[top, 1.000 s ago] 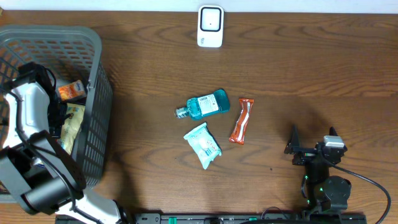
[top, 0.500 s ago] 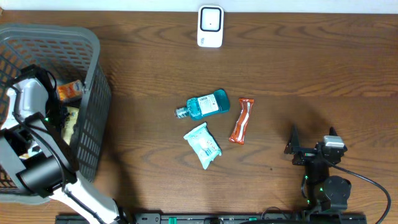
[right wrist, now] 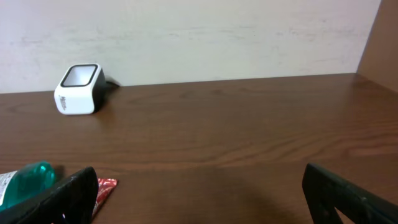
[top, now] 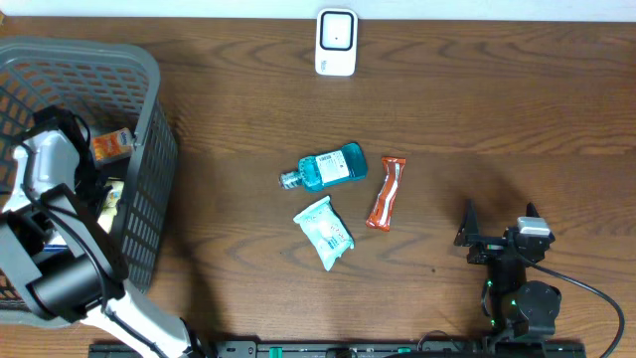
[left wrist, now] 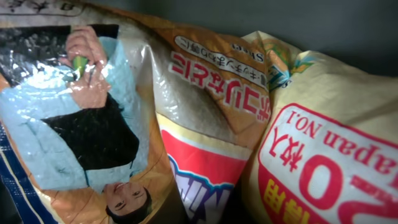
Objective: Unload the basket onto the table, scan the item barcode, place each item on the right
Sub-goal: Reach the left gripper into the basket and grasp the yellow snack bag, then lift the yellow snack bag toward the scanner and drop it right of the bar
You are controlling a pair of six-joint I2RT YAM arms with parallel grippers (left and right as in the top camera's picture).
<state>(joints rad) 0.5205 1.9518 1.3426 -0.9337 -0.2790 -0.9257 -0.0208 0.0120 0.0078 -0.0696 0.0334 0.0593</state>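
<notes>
My left arm (top: 48, 164) reaches down into the grey basket (top: 149, 119) at the left; its gripper is shut and its fingers are out of view. The left wrist view is filled by bags: one printed with a person (left wrist: 93, 118), a middle one with a red label (left wrist: 211, 124), and a yellow one (left wrist: 323, 162). What, if anything, is gripped I cannot tell. The white barcode scanner (top: 336, 42) (right wrist: 78, 89) stands at the table's far edge. My right gripper (top: 465, 231) (right wrist: 205, 199) rests open at the front right, with nothing between its fingers.
On the table's middle lie a blue mouthwash bottle (top: 326, 167) (right wrist: 25, 180), a red-orange packet (top: 387, 193) (right wrist: 102, 190) and a pale blue pouch (top: 325, 232). An orange pack (top: 111, 146) and a yellow bag (top: 114, 199) show inside the basket.
The left gripper has gone from open to shut inside the basket, and the left arm shifted slightly there. The right arm and the items on the table have not moved.
</notes>
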